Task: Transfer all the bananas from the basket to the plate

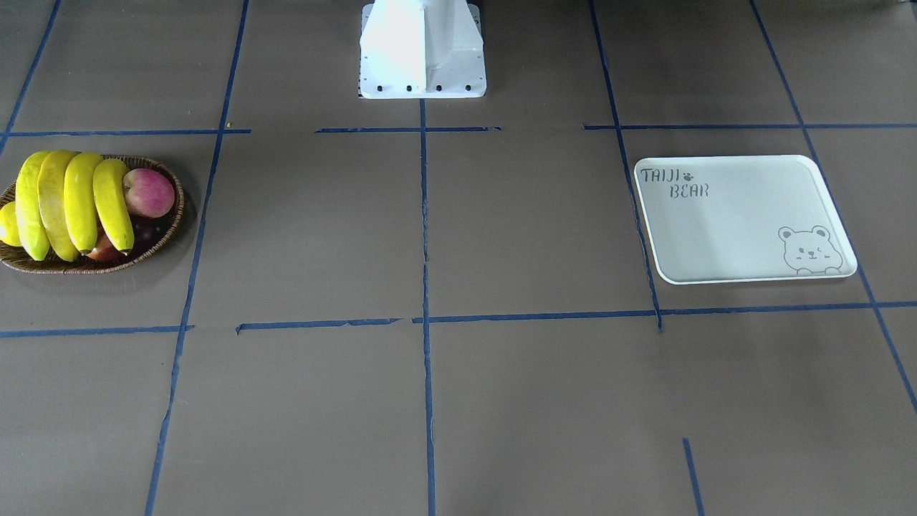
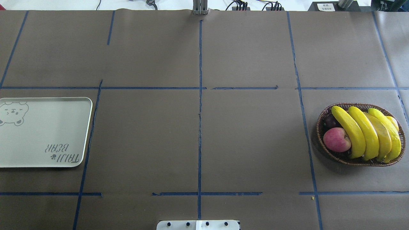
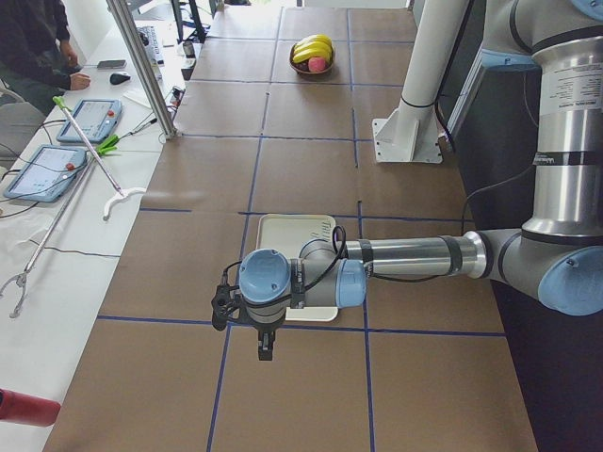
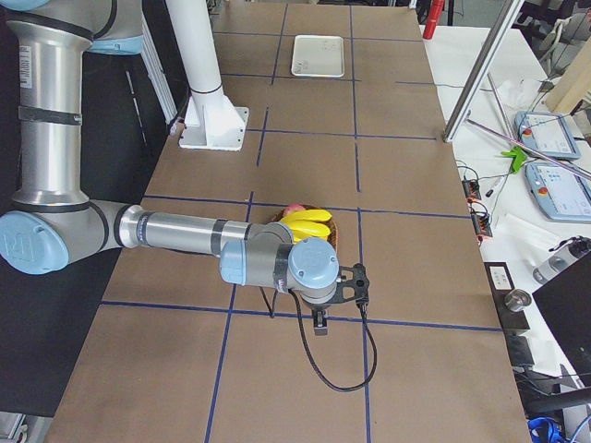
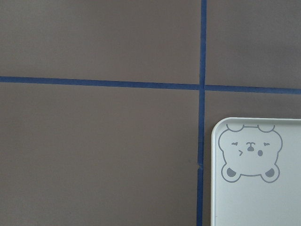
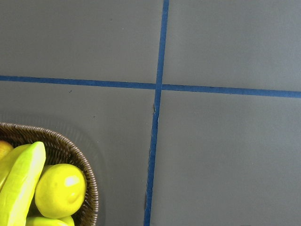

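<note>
Bananas: four, lying side by side across the basket, with a red apple touching the one nearest the pedestal. The basket sits well apart from the pedestal, on the robot's right. The plate lies flat, well apart from the pedestal on the robot's left, and carries no fruit.

Arm pose:
- Left arm: the forearm runs level, out from the pedestal side and over the plate. The left hand points straight down above the desk, just past the plate edge farthest from the pedestal. The fingers are wide open.
- Right arm: the forearm is level and reaches past the basket. The right hand points straight down above the desk, on the basket side farthest from the pedestal. The fingers are wide open.
- The right wrist view shows the basket rim, a banana and a round yellow fruit in its lower left corner.

Surface and room:
- The desk is covered in brown paper marked with blue tape lines in a grid.
- A white bench runs along the desk side opposite the pedestal. It holds two teach pendants, and a person is at its far end.
</note>
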Motion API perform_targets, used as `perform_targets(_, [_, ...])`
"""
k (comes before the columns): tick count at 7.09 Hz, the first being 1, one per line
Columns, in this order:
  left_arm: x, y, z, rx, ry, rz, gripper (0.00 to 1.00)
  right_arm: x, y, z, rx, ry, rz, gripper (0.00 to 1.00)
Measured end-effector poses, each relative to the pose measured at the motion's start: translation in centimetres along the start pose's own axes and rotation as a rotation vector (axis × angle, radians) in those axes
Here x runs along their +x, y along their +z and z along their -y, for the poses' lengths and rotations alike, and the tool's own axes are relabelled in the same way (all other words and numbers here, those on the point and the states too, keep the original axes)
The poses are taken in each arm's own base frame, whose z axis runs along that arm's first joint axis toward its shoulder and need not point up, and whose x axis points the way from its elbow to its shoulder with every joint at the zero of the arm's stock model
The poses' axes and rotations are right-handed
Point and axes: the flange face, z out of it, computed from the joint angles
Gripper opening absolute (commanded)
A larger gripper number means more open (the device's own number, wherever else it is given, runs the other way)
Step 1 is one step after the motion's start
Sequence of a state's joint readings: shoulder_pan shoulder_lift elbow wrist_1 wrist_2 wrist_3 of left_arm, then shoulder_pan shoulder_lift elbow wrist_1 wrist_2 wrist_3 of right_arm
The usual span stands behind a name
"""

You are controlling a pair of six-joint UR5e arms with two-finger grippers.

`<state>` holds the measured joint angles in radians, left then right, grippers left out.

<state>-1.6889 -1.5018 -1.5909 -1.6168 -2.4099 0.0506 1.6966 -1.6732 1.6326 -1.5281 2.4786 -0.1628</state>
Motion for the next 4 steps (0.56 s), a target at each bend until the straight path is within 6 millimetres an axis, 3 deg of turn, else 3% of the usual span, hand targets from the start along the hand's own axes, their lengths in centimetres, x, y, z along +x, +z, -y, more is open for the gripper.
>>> perform_targets(2, [0.1, -0.1, 0.0, 0.003, 0.003, 0.0, 1.0, -0.2, -0.2, 0.2, 0.007, -0.01, -0.007, 1.0])
perform_targets(4, [0.5, -0.4, 0.1, 0.008, 0.008, -0.003, 1.0, -1.8, -1.5, 1.1, 0.032, -0.045, -0.012, 1.0])
